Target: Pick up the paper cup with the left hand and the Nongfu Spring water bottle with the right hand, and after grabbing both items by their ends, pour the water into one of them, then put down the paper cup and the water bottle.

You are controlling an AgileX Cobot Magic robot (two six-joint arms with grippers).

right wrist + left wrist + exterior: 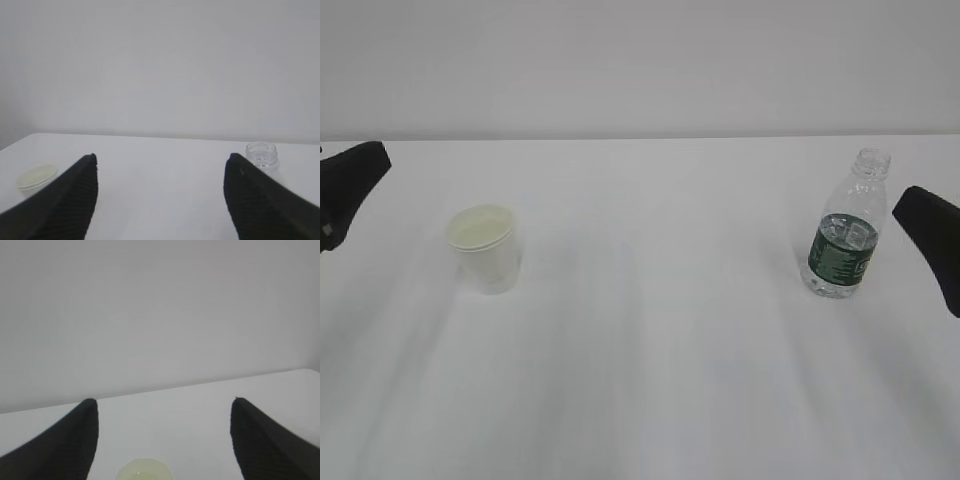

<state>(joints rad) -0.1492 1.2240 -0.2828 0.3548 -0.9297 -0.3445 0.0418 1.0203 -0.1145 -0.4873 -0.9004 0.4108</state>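
Standing upright well apart on your white table [650,380], the paper cup [486,247] sat left and the Nongfu Spring water bottle [844,230] right. Your left hand [162,440] and right hand [160,197] both had jaws spread wide, holding nothing.

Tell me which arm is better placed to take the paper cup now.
The left. Its gripper is open, the paper cup sitting low between its jaws in the left wrist view. The right gripper is across the table, near the water bottle.

Exterior slants down on table [650,330]; wrist views level, wallward.
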